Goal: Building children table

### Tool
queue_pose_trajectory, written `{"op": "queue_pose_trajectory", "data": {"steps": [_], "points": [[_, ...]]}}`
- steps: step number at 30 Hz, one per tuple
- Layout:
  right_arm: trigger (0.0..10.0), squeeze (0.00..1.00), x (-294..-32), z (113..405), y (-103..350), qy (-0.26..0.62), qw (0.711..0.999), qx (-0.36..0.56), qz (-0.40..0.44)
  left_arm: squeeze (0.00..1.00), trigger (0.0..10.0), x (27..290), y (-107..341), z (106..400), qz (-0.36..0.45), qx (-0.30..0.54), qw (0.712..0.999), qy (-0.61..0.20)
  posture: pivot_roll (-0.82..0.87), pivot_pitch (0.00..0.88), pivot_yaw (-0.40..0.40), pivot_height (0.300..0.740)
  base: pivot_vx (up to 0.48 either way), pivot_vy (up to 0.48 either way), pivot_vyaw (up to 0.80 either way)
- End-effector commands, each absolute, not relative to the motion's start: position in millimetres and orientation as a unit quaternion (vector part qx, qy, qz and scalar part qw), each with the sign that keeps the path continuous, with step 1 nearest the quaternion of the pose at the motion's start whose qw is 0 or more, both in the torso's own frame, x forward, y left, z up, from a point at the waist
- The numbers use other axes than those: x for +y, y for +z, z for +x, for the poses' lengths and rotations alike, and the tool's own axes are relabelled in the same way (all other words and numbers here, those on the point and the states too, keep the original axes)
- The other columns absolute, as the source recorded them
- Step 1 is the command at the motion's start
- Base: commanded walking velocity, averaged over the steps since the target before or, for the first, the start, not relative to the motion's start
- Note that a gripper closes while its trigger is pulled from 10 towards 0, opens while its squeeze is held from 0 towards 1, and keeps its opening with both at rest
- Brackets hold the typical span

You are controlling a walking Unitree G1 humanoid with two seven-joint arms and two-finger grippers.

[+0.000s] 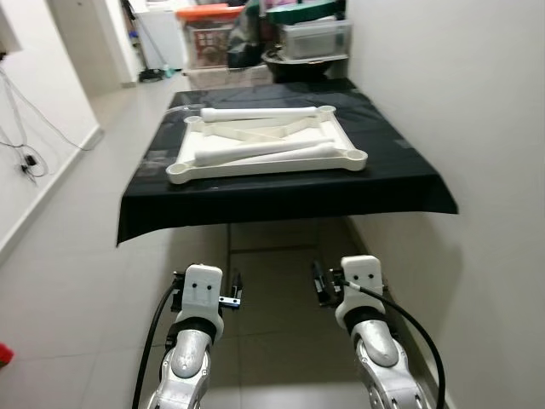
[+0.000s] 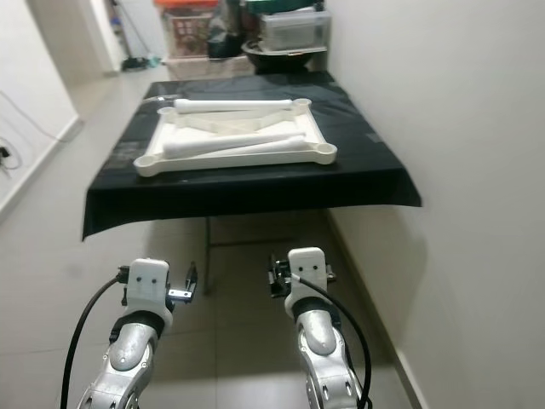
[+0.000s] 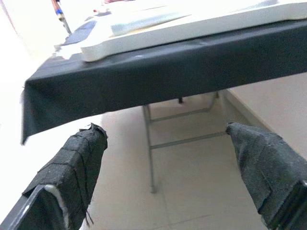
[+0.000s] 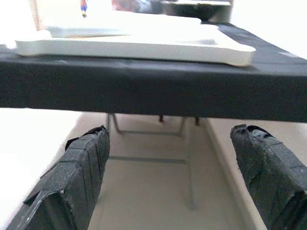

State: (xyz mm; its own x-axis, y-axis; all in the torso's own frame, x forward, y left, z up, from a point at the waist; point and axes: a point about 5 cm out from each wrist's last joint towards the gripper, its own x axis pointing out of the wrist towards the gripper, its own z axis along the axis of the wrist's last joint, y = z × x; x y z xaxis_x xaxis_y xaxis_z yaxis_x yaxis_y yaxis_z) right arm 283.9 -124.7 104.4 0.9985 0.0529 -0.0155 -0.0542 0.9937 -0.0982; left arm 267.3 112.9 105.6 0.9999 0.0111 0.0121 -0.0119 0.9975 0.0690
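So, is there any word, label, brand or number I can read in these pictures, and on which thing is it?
None can be read.
White tabletop and legs on the black cloth: plain, no print.
Storage boxes behind the table: any labels are too small and blurred.
Both grippers, left and right: no markings visible.

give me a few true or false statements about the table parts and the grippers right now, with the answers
1. The white tabletop lies on the black-covered table. True.
2. The left gripper grips a white leg. False: it is open and empty, below the table edge.
3. White legs rest on the tabletop. True.
4. The right gripper is shut on the black cloth. False: it is open, apart from the cloth.
5. Storage boxes stand beyond the table's far end. True.
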Motion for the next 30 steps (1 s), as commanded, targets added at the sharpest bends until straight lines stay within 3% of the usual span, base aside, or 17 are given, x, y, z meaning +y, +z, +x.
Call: {"op": "queue_pose_trajectory", "data": {"steps": [1,6,21,30], "points": [[10.0,0.00,-116,284,103,0.041,0.998,0.008,-0.048,0.00,10.0,113,101,267,0.025,0.006,1.000,0.014,-0.02,0.000,0.018,0.740,0.000,0.480,0.00],[10.0,0.00,-117,284,103,0.040,0.998,0.008,-0.048,0.00,10.0,111,101,267,0.028,0.006,1.000,0.007,-0.02,0.000,0.018,0.740,0.000,0.480,0.00],[10.0,0.00,-120,286,111,0.039,0.998,-0.013,-0.038,0.00,10.0,128,122,277,0.038,-0.034,0.998,0.037,-0.01,0.000,0.010,0.740,0.000,0.000,0.00],[10.0,0.00,-116,284,111,0.049,0.998,-0.017,-0.039,0.00,10.0,133,125,277,0.038,-0.041,0.998,0.042,-0.01,0.000,0.010,0.740,0.287,0.000,0.00]]}}
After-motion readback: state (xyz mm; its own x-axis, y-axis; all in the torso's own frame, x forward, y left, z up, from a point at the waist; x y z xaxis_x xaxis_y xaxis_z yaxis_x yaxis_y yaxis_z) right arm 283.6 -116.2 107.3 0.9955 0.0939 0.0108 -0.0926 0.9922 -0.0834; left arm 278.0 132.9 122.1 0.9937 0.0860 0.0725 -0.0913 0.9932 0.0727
